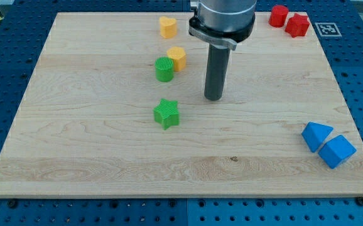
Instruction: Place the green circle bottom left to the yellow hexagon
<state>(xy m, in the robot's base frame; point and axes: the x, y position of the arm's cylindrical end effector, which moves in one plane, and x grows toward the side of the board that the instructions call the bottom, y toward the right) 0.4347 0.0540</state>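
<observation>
Upper middle of the frame: the green circle (164, 69) stands on the wooden surface (93, 144), touching the yellow hexagon (177, 58) at that block's lower left.
Tip: the rod's tip (213, 98) rests on the surface to the right of the green circle and below the hexagon, apart from both.
Hand: there is none to open or close; the arm ends in a plain rod that grips nothing.
Handling: the circle looks like a small, light, stiff ribbed block, likely to slide readily on smooth wood; it cannot be grasped, only pushed on its side wall.
Contact point: a push off centre would probably make it roll around the tip.
Orientation: it stands upright, round face up, so it has no heading and no long axis in plan.
Progress: judged from the layout, the placement appears about met.
Others: green star (166, 113) below; yellow heart-like block (167, 26) above.
</observation>
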